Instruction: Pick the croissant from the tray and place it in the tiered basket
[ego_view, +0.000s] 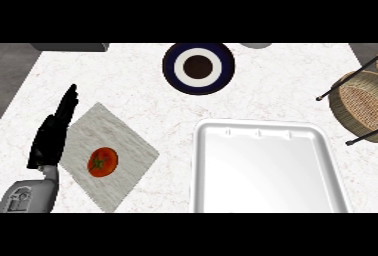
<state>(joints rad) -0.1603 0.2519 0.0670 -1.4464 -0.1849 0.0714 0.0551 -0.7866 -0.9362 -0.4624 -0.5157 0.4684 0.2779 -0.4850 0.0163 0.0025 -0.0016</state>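
One hand shows in the head view: the left hand (53, 131), fingers straight and pressed together, at the counter's (133, 75) left beside a tomato (102, 161) on a board (111, 150). The tray (267, 131) is white; the basket (358, 102) sits at right. The croissant cannot be seen.

The counter (280, 80) is white, lightly speckled stone. A white tray (336, 165) sits at its near right. A grey board (136, 150) lies at the near left. A dark plate (177, 75) rests by the far edge. A wicker basket (358, 102) stands at the right edge.
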